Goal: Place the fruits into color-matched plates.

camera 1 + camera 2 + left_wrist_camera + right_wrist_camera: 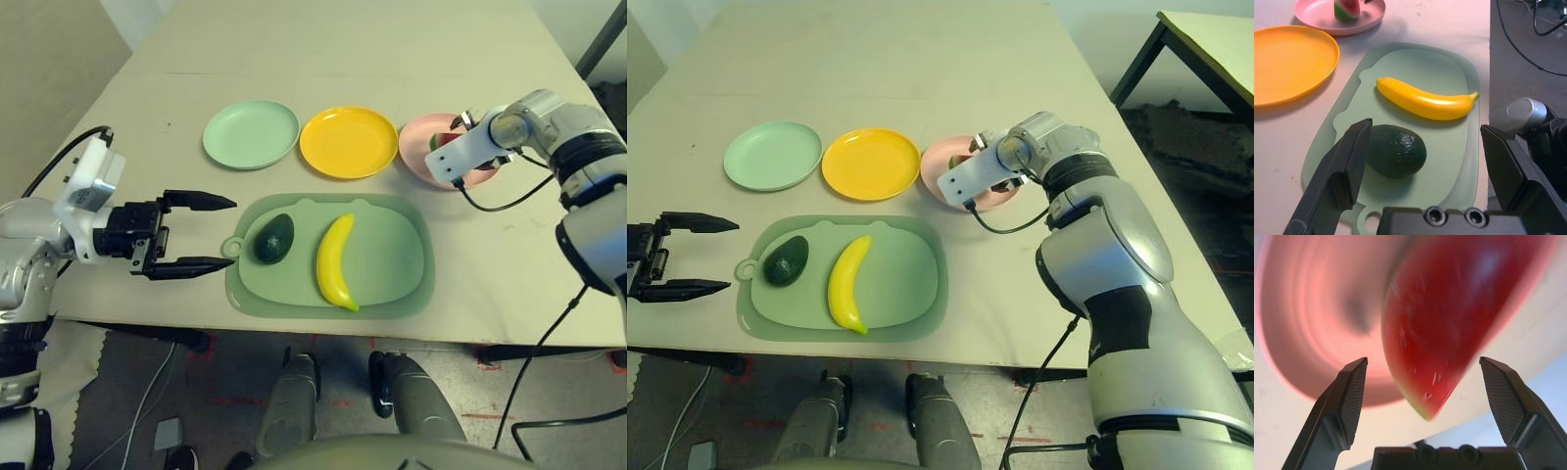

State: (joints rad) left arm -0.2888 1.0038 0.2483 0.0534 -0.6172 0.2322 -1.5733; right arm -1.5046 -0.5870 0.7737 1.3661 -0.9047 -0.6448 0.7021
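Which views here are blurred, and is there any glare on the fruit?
Right wrist view: watermelon and pink plate smeared by closeness, fingers sharp. Left wrist view: crisp, with soft highlights on the banana and avocado. Eye views: even light, faint shadows under the plates.

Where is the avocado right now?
The avocado lies on the green mat, on its left part beside the banana, just ahead of the open left gripper.

The beige table (392, 39) carries three plates (251, 134) and a green mat (392, 257).
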